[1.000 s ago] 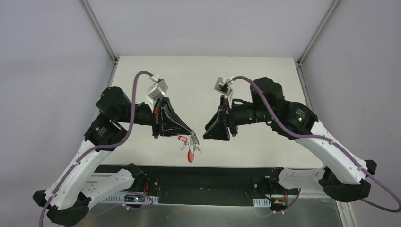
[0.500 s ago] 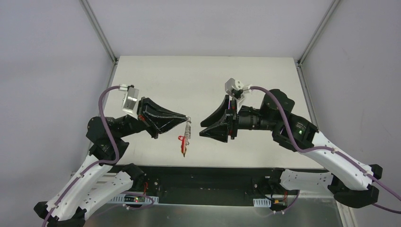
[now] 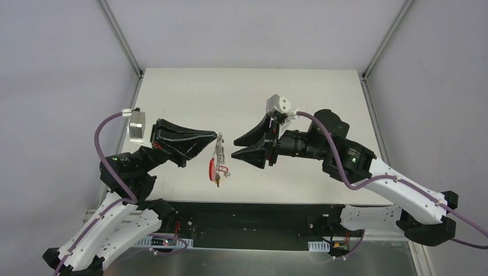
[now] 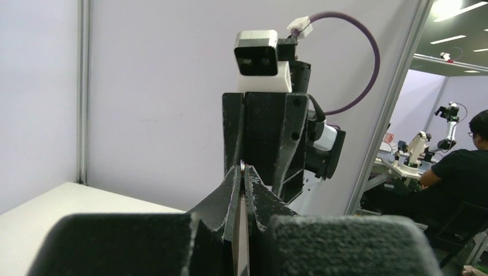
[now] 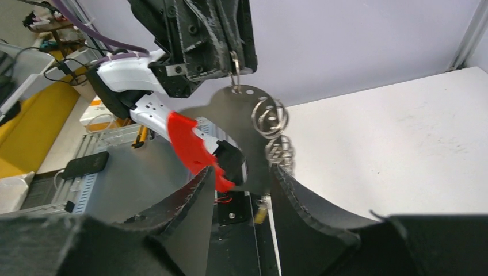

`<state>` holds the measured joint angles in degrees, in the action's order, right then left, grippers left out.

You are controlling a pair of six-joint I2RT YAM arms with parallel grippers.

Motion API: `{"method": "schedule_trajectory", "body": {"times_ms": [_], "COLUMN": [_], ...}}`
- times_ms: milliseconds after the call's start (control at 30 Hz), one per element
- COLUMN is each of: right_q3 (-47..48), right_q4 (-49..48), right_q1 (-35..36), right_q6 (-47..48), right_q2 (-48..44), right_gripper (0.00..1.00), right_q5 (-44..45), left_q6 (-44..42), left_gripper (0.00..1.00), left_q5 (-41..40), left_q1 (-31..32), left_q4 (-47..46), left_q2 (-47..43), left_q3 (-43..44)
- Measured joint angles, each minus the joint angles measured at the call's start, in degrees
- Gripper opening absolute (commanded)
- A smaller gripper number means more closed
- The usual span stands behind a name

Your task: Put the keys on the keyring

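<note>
A white desk (image 3: 241, 92) stands between pale lilac walls (image 3: 52, 86). Beyond, a person in black (image 4: 457, 172) sits under strip lights (image 4: 457, 40).

Bright, even overhead light falls on the pale worktop (image 3: 247, 92), leaving only soft shadows. Both wrist views blur in the near foreground, and ceiling lamps (image 4: 456, 6) glare in the left one's upper right corner.

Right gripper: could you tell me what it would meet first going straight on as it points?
Probably the keys hanging from the left gripper, just ahead of the open jaws of the right gripper, though depth is unclear.
</note>
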<state>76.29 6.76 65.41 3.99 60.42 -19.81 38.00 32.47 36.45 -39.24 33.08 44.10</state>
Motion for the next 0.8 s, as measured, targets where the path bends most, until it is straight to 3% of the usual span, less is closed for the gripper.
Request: {"method": "schedule_trajectory", "body": {"times_ms": [367,800], "right_q3": [-0.04,3.13], "right_q4": [-5.31,-8.39], "right_q1": [0.0,0.11], "right_q6": [9.27,12.79], "right_q2": [1.44,5.27], "right_gripper": [0.41,0.37], "right_q5": [-1.49,-5.99], "left_q6": [1.75,2.01], "left_gripper": [0.0,0.0], "left_q5": [-0.55,-1.49], "left_q1": [0.0,0.0], "left_q4": [-2.38,-2.56], "left_q2": [-1.22,-1.53], "left_q3": [-0.33,-0.87]}}
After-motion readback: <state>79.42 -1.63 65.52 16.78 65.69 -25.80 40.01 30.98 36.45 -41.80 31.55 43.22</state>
